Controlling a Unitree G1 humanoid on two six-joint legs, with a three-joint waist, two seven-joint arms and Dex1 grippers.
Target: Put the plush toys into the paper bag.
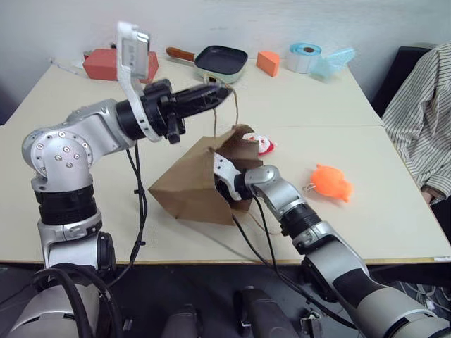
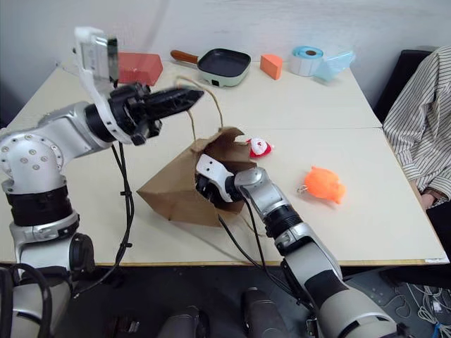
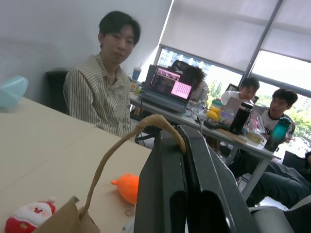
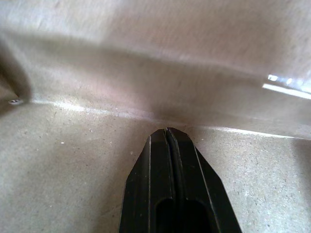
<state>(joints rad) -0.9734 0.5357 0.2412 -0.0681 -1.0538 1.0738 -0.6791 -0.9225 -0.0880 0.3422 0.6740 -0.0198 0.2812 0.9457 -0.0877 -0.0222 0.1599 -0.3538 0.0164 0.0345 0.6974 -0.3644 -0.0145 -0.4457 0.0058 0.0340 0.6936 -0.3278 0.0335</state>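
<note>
Brown paper bag [image 1: 190, 190] lies tipped at the table's centre, its mouth toward three o'clock. Left gripper [image 1: 224, 92], at twelve o'clock above the bag, pinches a cord handle [image 3: 116, 155] between pressed-together fingers. Right gripper [image 4: 167, 132] is inside the bag, fingers pressed together on nothing. Red-and-white toy [image 1: 266, 144] sits at the bag's one o'clock; orange toy [image 1: 331, 182] lies at three o'clock, apart.

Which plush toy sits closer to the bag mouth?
The red-and-white plush toy, right beside the paper bag opening; the orange plush toy lies well apart, out on the open table.
</note>
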